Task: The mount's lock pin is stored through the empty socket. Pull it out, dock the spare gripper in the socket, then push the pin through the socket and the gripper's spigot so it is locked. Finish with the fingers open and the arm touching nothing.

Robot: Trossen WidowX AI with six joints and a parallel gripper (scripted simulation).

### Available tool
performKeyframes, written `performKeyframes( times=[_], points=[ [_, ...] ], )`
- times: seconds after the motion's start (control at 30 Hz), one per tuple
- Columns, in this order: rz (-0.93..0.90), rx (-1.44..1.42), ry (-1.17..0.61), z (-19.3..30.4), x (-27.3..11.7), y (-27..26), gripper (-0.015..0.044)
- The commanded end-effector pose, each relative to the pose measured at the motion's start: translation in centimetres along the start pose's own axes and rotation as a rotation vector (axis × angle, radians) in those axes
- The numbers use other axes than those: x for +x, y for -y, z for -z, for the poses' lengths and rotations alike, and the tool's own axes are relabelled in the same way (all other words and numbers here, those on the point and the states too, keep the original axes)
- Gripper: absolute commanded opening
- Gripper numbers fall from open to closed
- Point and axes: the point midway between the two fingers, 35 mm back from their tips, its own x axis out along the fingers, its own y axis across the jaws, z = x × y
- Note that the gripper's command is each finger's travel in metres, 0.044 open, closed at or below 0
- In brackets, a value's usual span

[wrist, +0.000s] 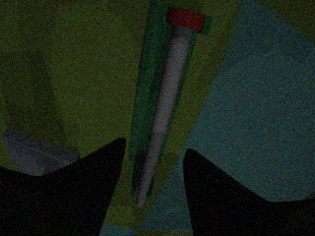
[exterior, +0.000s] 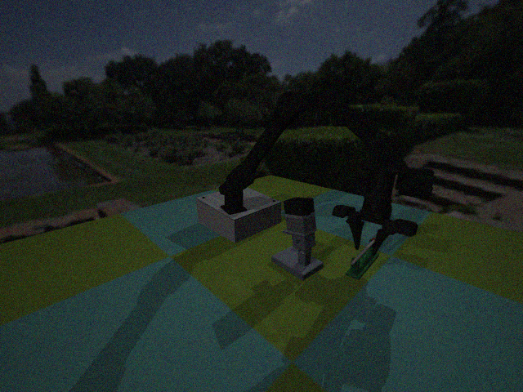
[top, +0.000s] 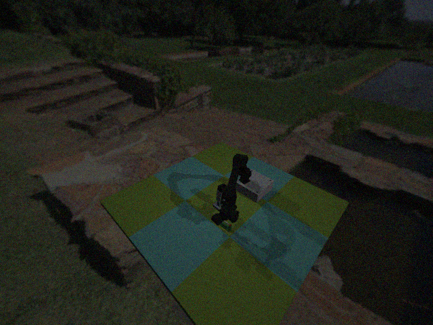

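Green cradle [top: 226, 226] [exterior: 362, 268] [wrist: 143, 88]: holds lock pin [exterior: 364, 250] [wrist: 167, 93] | fingers [top: 225, 219] [exterior: 366, 248]: partly open, empty | grey mount [top: 216, 206] [exterior: 294, 259] [wrist: 39, 153]: nearby

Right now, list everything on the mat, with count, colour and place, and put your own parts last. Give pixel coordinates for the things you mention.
Mat [top: 195, 276] [exterior: 147, 358]: one, lime and teal checks, under everything.
Mount [exterior: 297, 268]: one, grey, between box and holder.
Holder [exterior: 359, 269] [wrist: 143, 93]: one, green, beside the mount.
Pin [wrist: 169, 88]: one, pale with red head, in the holder.
Box [top: 256, 187] [exterior: 257, 221]: one, pale, under the arm.
Arm [top: 231, 185] [exterior: 257, 156]: one, black, reaching over the mat.
Gripper [exterior: 366, 248] [wrist: 156, 149]: one, black, open above the pin.
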Motion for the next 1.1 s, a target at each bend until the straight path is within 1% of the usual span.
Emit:
performKeyframes(
  times=[0.0, 0.43, 0.63, 0.87, 1.07],
  points=[
    [-0.007, -0.007, 0.001, -0.2, 0.8, -0.2, 0.018],
    [-0.007, -0.007, 0.001, -0.7, 2.9, -0.2, 0.018],
    [-0.007, -0.007, 0.001, -0.7, 3.0, -0.2, 0.018],
    [-0.007, -0.007, 0.001, -0.7, 3.0, -0.2, 0.0],
    [-0.007, -0.007, 0.001, -0.7, 3.0, -0.2, 0.0]
  ],
)
